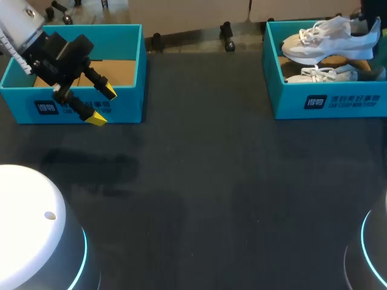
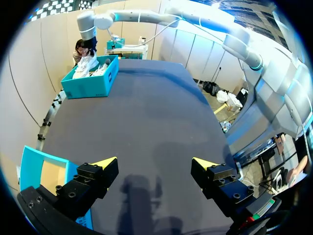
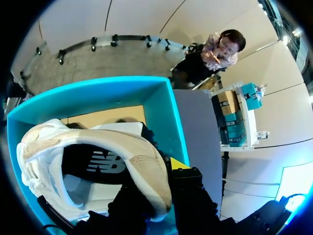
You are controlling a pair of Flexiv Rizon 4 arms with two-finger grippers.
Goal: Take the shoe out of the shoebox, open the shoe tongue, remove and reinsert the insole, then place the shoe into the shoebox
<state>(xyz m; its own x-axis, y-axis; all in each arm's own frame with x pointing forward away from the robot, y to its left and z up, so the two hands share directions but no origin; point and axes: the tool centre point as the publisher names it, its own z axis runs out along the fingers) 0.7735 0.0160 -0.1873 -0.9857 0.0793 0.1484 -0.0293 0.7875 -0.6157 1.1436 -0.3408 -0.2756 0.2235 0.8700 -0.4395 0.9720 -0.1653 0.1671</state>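
At two o'clock on the worktop (image 1: pixel 199 181), your right tool (image 3: pixel 157 177) pinches the shoe (image 1: pixel 320 37) by its heel, barely out of the shoebox (image 1: pixel 329 99); your left tool (image 2: pixel 154 164) hangs spread. Only the return remains.

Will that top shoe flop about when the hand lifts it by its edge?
The right hand grips the top shoe by its padded collar, so it may tilt or sag. Its thick sole looks stiff, so it should hold shape. Loose laces might snag the shoebox.
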